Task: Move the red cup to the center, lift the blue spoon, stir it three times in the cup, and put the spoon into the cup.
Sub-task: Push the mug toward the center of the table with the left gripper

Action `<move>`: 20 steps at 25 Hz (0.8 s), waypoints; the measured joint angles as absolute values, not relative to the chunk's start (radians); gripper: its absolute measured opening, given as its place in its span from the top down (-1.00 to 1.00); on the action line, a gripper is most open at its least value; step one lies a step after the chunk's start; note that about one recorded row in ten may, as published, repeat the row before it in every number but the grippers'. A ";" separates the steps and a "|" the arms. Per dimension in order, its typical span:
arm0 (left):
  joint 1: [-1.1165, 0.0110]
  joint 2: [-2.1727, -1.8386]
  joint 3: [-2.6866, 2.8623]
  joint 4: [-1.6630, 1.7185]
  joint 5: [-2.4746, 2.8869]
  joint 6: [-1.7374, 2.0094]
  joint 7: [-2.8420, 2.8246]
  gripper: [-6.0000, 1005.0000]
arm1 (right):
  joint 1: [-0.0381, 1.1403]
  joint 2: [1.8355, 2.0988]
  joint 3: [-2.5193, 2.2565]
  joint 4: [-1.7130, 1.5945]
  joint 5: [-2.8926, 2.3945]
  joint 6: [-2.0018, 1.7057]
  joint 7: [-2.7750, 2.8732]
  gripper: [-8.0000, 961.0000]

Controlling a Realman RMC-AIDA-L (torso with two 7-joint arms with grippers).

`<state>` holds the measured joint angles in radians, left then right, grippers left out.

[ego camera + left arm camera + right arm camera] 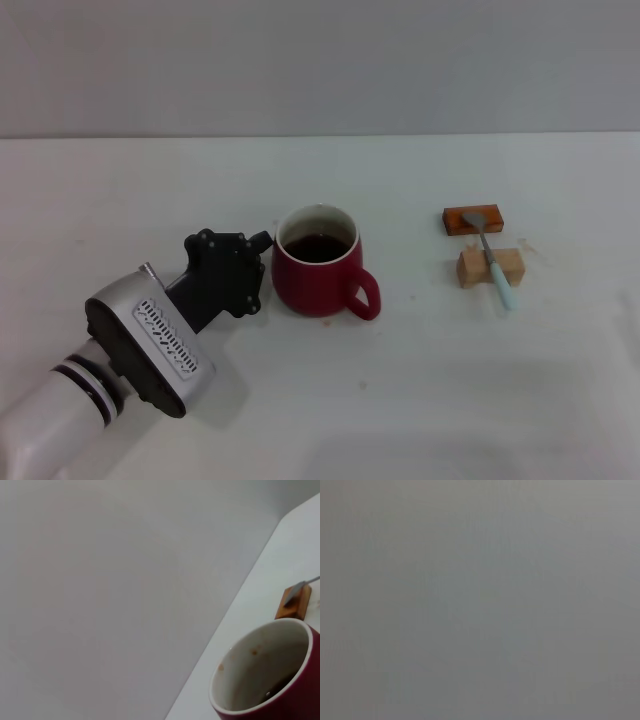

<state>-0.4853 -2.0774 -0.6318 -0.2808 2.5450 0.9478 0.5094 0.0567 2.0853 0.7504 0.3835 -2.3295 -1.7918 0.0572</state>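
Left arm: it enters the head view from the lower left corner, a white and silver forearm with a black wrist, reaching up and rightward toward the red cup.
Left gripper [262, 262]: black, pressed up against the cup's left side, on the side away from the handle. The fingers are hidden against the cup wall, so I cannot tell whether they are spread or clamped on it.
Red cup [318, 273]: upright on the white table [420, 400], near the middle of the head view. Dark red outside, white inside, dark liquid at the bottom. Its loop handle points to the right and toward the robot. In the left wrist view the cup [280, 680] fills the lower corner, seen from just beside the rim, with small brown spots on the white inner wall.
Orange-brown block [473, 218]: well to the right of the cup and a little farther from the robot than it, lying flat.
Tan wooden block [491, 266]: right of the cup, just nearer the robot than the orange-brown block.
Blue spoon [492, 260]: right of the cup, well apart from it, bridging the two blocks. Its silver bowl lies on the orange-brown block, its neck crosses the tan block, and the pale blue handle slopes down past it to the table.
Right gripper: not seen in the head view; the right wrist view shows only plain grey.
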 joint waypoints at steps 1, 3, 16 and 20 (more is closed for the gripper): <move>-0.486 -2.077 -0.629 -0.284 2.545 0.948 0.509 0.99 | 0.057 2.085 0.750 0.383 -2.330 -1.792 0.057 -0.63; -0.487 -2.077 -0.623 -0.290 2.545 0.947 0.508 0.99 | 0.057 2.085 0.750 0.384 -2.331 -1.792 0.058 -0.63; -0.496 -2.079 -0.590 -0.298 2.545 0.936 0.494 0.99 | 0.059 2.085 0.736 0.385 -2.331 -1.792 0.058 -0.63; -0.500 -2.078 -0.575 -0.299 2.545 0.935 0.494 0.99 | 0.062 2.085 0.736 0.384 -2.330 -1.792 0.058 -0.63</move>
<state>-0.4995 -2.0785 -0.5751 -0.2995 2.5447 0.9352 0.4941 0.0621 2.0847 0.7360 0.3837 -2.3303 -1.7916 0.0583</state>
